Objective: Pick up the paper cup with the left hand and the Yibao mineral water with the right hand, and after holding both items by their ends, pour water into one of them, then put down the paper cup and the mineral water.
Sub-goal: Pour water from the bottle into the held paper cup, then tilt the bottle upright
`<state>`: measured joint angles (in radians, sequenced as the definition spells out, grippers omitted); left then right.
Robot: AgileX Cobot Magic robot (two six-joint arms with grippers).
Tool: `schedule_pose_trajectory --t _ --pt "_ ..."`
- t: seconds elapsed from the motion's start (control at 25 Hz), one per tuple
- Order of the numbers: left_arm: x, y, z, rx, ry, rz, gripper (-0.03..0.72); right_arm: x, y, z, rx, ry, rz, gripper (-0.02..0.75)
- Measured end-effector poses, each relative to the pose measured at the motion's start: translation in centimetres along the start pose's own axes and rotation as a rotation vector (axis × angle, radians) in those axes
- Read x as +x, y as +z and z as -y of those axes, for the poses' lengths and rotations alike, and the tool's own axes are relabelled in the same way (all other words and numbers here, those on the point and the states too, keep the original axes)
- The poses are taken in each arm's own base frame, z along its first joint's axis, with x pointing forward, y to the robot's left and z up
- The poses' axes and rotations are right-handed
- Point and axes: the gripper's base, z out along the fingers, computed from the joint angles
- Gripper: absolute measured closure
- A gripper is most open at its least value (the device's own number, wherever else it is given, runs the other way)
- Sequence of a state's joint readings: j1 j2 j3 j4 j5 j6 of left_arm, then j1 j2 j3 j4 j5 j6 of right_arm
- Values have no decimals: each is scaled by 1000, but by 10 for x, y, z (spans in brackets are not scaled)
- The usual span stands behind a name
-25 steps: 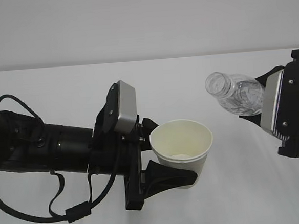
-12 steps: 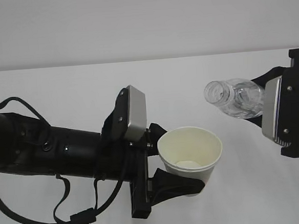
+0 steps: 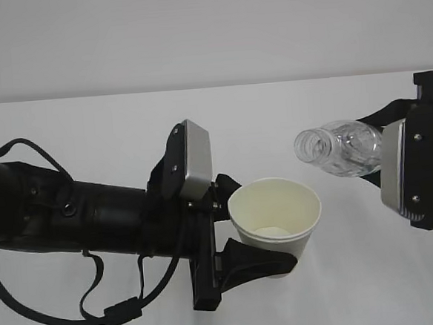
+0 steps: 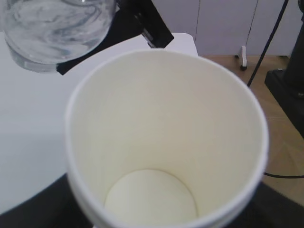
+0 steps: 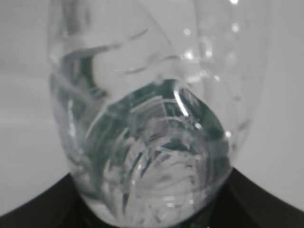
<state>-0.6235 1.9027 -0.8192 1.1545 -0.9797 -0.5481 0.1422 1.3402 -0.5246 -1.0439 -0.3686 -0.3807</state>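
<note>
Left hand [image 3: 240, 231] clamped around paper cup [image 3: 274, 216], upright above white table [image 3: 87, 119]. Right hand [image 3: 384, 162] gripping Yibao mineral water [image 3: 339, 147], tipped sideways, open neck just beside cup rim. Nothing between them.

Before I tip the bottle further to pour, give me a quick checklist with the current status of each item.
1. Small white paper cup held by the left gripper: ok, the fingers wrap its lower body.
2. Cup upright with its mouth open upward: ok; slightly tilted.
3. Small clear plastic bottle held by the right gripper: ok at its base end, though the contact is hidden behind the grey module.
4. Bottle neck uncapped: ok, the opening shows.
5. Bottle mouth over the cup: cannot tell; in the exterior view it sits up and right of the rim.
6. Cup interior dry: ok, no water shows in the left wrist view.
</note>
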Motion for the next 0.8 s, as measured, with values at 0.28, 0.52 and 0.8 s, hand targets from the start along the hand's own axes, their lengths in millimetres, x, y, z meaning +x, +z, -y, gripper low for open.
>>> schedule_pose_trajectory --t 0.28,0.52,0.8 --pt "0 0 0 -4 -1 3 201 0 0 6 6 -34 -5 293" --pt "0 0 0 -4 0 3 201 0 0 5 -3 -56 -6 293" --pt "1 0 -1 -5 -3 2 202 0 0 4 -13 -82 -5 293"
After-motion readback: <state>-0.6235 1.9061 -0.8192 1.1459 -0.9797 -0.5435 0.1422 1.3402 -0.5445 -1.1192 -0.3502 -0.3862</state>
